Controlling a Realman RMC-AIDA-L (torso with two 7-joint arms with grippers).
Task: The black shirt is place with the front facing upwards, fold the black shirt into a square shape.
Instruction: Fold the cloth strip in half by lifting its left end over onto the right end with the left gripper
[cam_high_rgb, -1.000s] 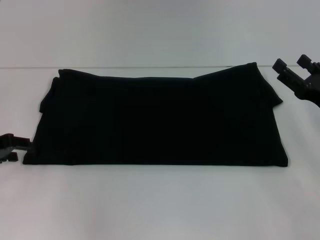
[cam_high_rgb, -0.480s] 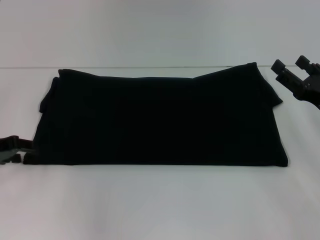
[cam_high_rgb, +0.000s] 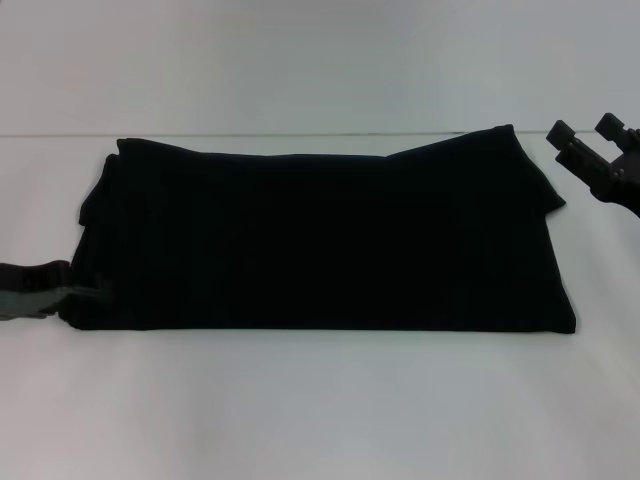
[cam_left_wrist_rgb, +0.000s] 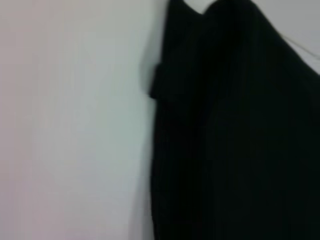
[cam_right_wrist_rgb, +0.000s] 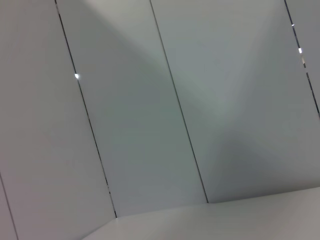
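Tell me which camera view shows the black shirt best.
The head view: the whole black shirt shows there as a wide folded rectangle, with the left gripper at its near left corner and the right gripper raised off to its right. The left wrist view shows only one edge. The right wrist view shows none.

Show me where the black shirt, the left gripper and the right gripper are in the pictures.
black shirt (cam_high_rgb: 320, 240): head view, middle of the folded cloth.
left gripper (cam_high_rgb: 85, 292): head view, fingertips at the shirt's near left corner.
right gripper (cam_high_rgb: 588, 135): head view, between its two raised fingertips.

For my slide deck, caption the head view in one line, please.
Left hand reaches the folded black shirt's near corner; right hand waits open.
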